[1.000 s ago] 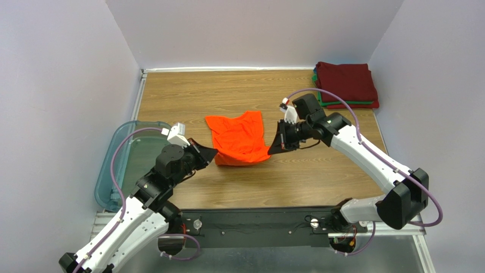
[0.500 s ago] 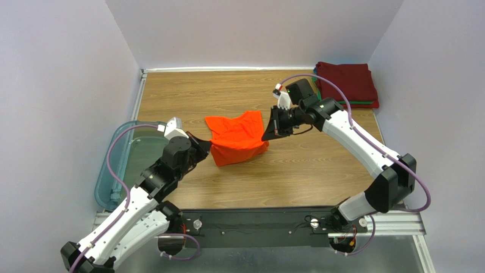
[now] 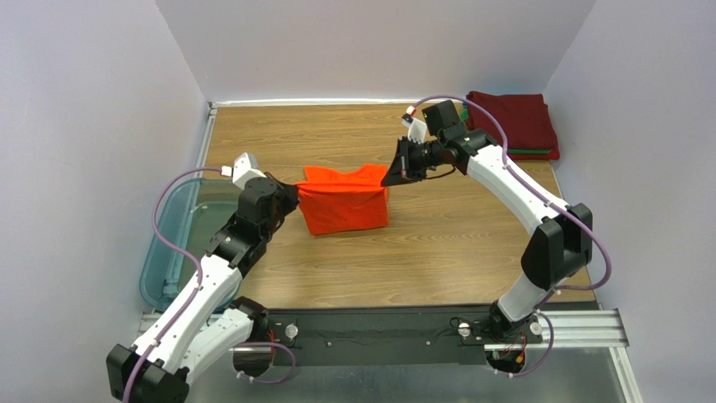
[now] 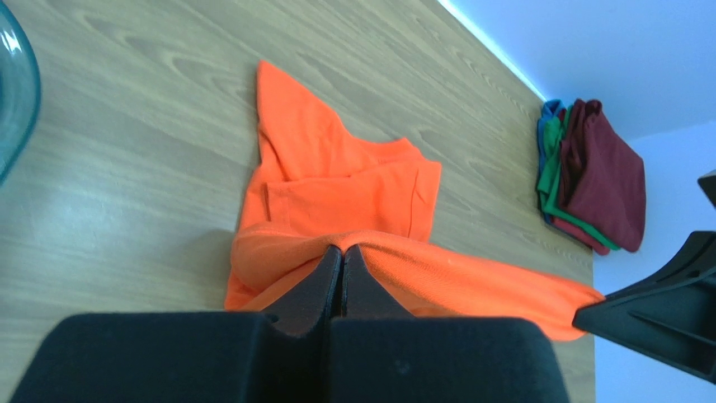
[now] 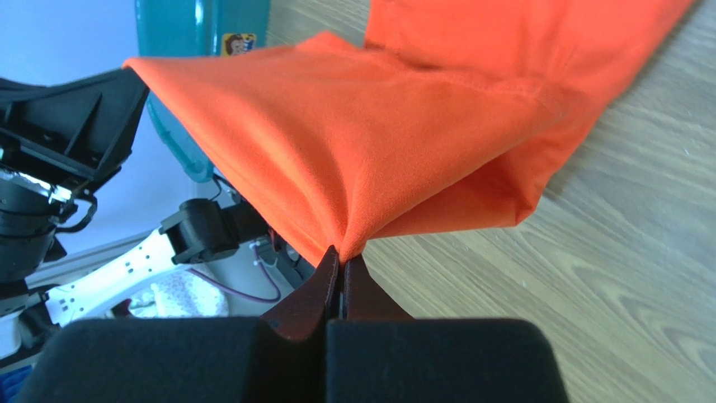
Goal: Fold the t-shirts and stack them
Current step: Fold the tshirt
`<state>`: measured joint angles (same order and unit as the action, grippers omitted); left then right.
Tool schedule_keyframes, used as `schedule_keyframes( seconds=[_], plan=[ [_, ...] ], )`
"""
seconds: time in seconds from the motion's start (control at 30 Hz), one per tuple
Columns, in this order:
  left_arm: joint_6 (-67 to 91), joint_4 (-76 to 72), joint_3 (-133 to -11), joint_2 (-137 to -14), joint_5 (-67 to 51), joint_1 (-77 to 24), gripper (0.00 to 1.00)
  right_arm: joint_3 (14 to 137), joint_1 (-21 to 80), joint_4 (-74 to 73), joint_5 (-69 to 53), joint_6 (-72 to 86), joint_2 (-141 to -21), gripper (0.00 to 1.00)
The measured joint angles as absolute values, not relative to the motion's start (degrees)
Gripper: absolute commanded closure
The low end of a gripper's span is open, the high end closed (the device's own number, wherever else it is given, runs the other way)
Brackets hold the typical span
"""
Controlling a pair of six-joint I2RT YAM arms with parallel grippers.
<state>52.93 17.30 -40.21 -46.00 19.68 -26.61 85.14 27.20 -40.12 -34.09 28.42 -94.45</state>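
1. Left gripper [image 3: 294, 193] is clamped on 1 end of the orange tee [image 3: 346, 210]; right gripper [image 3: 392, 178] is clamped on the other end.
2. The held edge runs straight between the 2 claws.
3. The stack [image 3: 514, 126] lies just beyond the right gripper, so the right arm is nearer.

A wood-grain tabletop [image 3: 454, 252] is enclosed by pale lavender walls [image 3: 370, 42] on three sides. A translucent blue-green plastic bin [image 3: 151, 273] sits at the table's left edge, toward the near side, with a small yellow sticker [image 5: 238, 42] on its wall. A black bar [image 3: 378, 336] runs along the near edge
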Motion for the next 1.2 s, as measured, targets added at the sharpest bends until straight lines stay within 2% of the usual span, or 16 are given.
schedule_keyframes(
  seconds=[0.27,1.2],
  plan=[
    [48.7,10.4,-42.3,-54.1,15.9,-22.2,1.0,86.2,25.6,-38.5,-36.9,28.4,-98.5,0.99],
    [41.3,-4.3,-50.8,-80.6,9.6,-16.8,1.0,93.9,20.6,-35.3,-38.5,29.6,-112.8,0.99]
  ],
)
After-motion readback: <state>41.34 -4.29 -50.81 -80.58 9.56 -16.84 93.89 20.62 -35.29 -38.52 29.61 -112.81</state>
